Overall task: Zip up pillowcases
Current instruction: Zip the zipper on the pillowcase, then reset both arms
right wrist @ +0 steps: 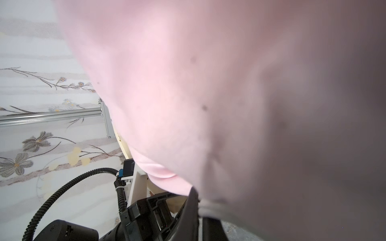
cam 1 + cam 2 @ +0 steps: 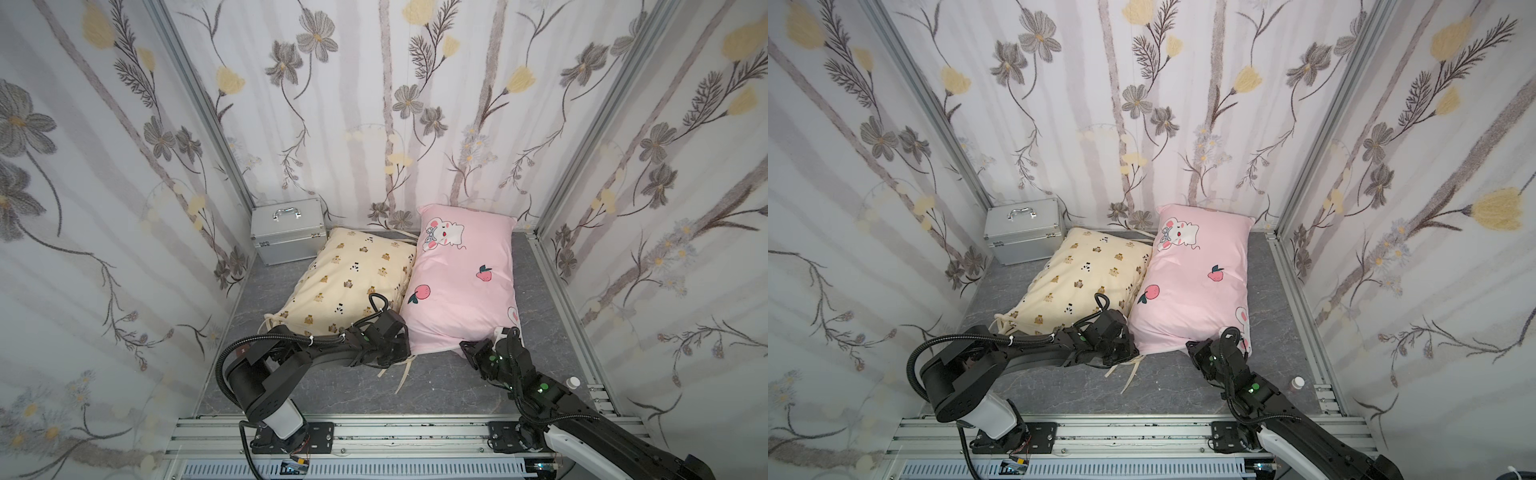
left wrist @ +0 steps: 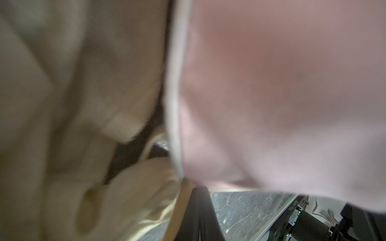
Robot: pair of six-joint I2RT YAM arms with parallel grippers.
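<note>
Two pillowcases lie side by side on the grey floor in both top views: a cream one (image 2: 353, 274) (image 2: 1088, 270) with small bear prints and a pink one (image 2: 461, 282) (image 2: 1196, 291) with cartoon prints. My left gripper (image 2: 407, 352) (image 2: 1136, 351) (image 3: 198, 188) sits between them at the pink pillowcase's near left corner, its jaws pressed together with the tips in the pink fabric (image 3: 271, 94). At the pink pillowcase's near edge, my right gripper (image 2: 466, 345) (image 2: 1192, 345) (image 1: 199, 204) is shut on a fold of the hem. No zipper shows in these blurred wrist views.
A silver metal case (image 2: 286, 230) stands at the back left against the floral wall. Loose cream ties (image 2: 405, 374) trail on the floor in front of the left gripper. A small white-capped bottle (image 2: 573, 382) stands by the right frame rail. Aluminium rails (image 2: 374, 432) edge the front.
</note>
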